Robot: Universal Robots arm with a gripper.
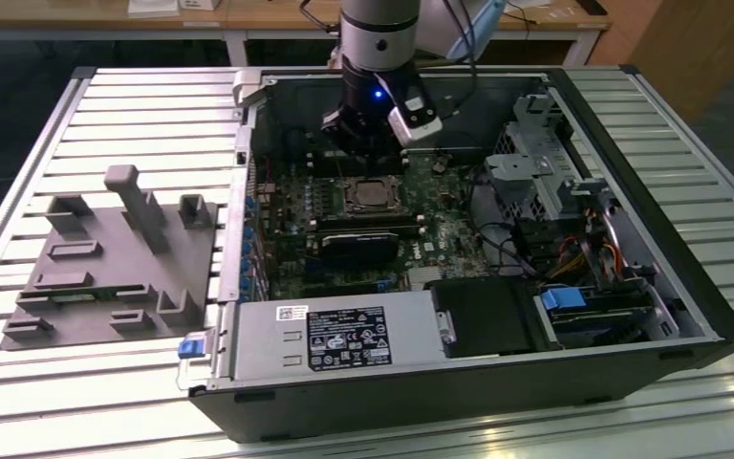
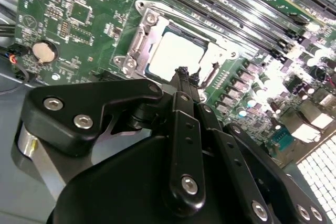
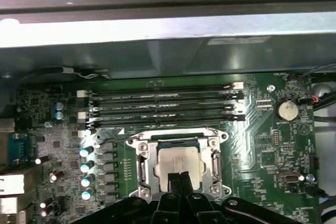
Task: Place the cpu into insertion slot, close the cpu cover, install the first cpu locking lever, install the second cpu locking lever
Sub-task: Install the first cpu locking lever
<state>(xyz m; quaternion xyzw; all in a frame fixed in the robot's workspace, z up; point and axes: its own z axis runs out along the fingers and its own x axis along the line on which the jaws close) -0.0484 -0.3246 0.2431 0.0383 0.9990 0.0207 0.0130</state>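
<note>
**Q:** Where is the gripper?

**A:** My gripper (image 3: 178,177), fingers closed against each other with nothing between them, sits over one edge of the cpu (image 3: 178,160) (whether it touches, I cannot tell).

**Q:** And the cpu?

**A:** It lies flat in the insertion slot (image 1: 344,203), with the cpu cover (image 3: 147,153) down around it. Long black memory slots (image 3: 163,106) run just beside, on the motherboard (image 3: 273,150) inside the open computer case (image 1: 673,287).

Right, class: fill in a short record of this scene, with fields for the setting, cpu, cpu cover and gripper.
setting: open computer case on a slatted table
cpu: seated, silvery top showing through the cover's cut-out
cpu cover: lying flat around the cpu
gripper: shut, holding nothing, tips over the cpu's edge
</note>
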